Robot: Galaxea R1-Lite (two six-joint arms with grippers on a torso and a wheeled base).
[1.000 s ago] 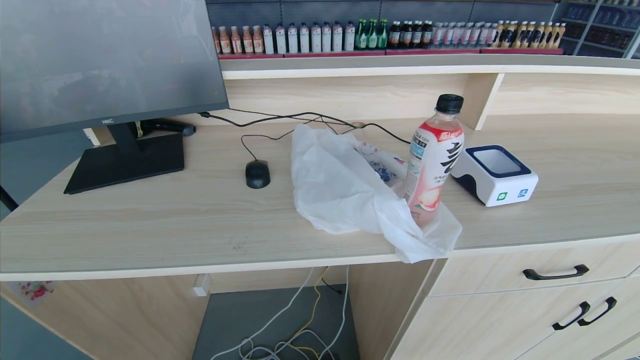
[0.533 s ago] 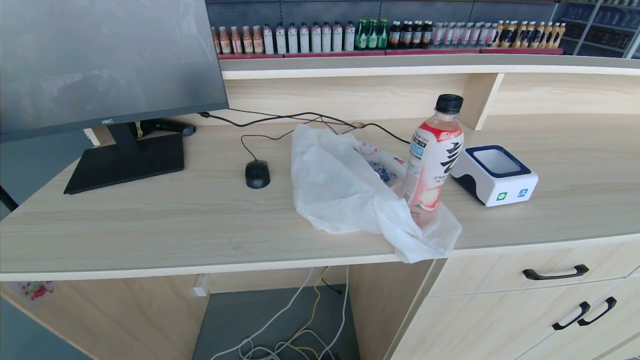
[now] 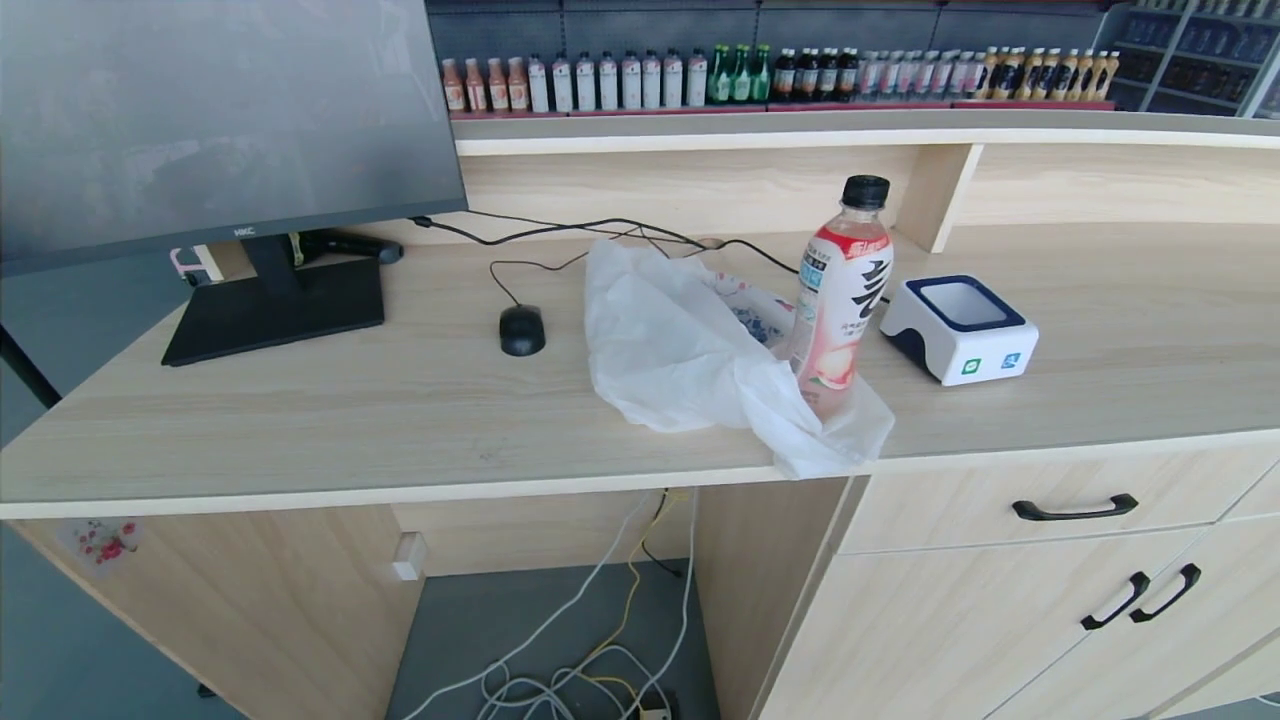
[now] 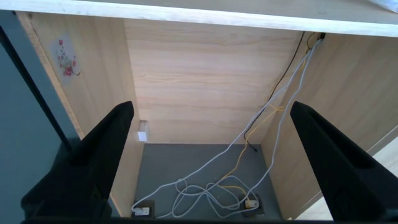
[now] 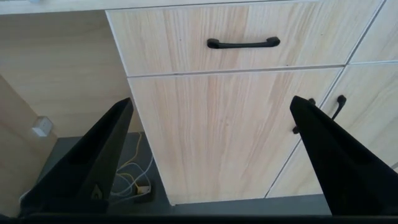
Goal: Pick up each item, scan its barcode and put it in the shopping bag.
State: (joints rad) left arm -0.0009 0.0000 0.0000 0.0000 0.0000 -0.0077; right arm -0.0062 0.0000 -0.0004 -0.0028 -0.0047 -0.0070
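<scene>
Standing bottle (image 3: 838,300) above right tool (image 5: 211,106)

Pale wooden counter (image 3: 300,420) (drawers (image 3: 940,505) with black handles (image 3: 1075,510)); bottle shelf (image 3: 780,75) behind; grey floor (image 3: 470,620) with cables (image 3: 570,690).

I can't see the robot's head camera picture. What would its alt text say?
A pink drink bottle with a black cap stands upright on a crumpled white plastic shopping bag on a light wooden counter, beside a white-and-navy box scanner. A black mouse and dark monitor sit farther left.
</scene>
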